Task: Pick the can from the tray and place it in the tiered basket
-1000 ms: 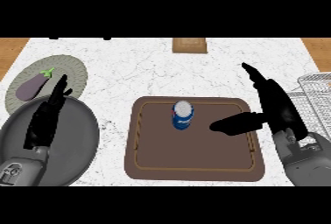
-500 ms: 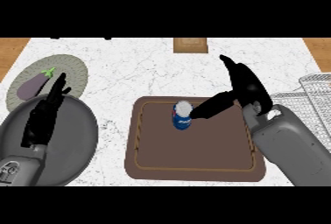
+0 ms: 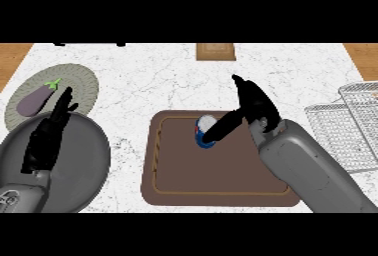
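Right hand [image 3: 251, 107] open, thumb across the upright can [image 3: 204, 131], which sits just left on the tray [image 3: 221, 187].

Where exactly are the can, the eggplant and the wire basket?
can [image 3: 204, 131], head view, on its blue side beneath the thumb.
eggplant [image 3: 35, 101], head view, on its purple body.
wire basket [image 3: 341, 135], head view, on its lower tier's mesh.

A single head view looks steeply down on the table [image 3: 148, 75], close above the tray [image 3: 177, 175], forearms entering from the lower edge.
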Tool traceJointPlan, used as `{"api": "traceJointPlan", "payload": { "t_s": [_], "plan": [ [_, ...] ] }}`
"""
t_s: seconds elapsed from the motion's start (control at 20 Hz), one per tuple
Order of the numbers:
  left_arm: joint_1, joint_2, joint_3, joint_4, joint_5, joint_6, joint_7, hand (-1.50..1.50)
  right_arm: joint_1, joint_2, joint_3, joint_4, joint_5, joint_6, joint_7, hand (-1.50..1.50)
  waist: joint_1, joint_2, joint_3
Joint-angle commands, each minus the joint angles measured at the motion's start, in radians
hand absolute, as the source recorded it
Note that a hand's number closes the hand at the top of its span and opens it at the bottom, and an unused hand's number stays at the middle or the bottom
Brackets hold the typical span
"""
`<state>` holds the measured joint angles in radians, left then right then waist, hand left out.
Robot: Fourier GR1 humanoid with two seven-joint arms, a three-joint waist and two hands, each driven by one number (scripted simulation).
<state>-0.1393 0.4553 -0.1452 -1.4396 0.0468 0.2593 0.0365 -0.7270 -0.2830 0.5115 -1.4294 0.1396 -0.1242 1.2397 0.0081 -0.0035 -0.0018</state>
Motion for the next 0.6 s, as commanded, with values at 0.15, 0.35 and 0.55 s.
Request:
{"api": "traceJointPlan", "payload": {
  "t_s": [0.15, 0.35, 0.55],
  "plan": [
    [-0.089, -0.018, 0.025, 0.068, -0.012, 0.000, 0.038, 0.00, -0.041, 0.078, 0.045, 0.022, 0.052, 0.023, 0.247, -1.50, -0.020, 0.001, 0.000],
    [0.063, -0.009, 0.015, -0.011, -0.013, -0.009, -0.034, 0.00, -0.063, 0.056, 0.046, 0.053, 0.067, 0.072, 0.248, -1.50, -0.005, -0.007, -0.001],
    [-0.021, -0.005, 0.027, -0.001, -0.014, -0.017, 0.051, 0.00, -0.034, 0.078, 0.082, 0.032, 0.124, 0.079, 0.248, -1.50, -0.024, -0.007, 0.000]
  ]
}}
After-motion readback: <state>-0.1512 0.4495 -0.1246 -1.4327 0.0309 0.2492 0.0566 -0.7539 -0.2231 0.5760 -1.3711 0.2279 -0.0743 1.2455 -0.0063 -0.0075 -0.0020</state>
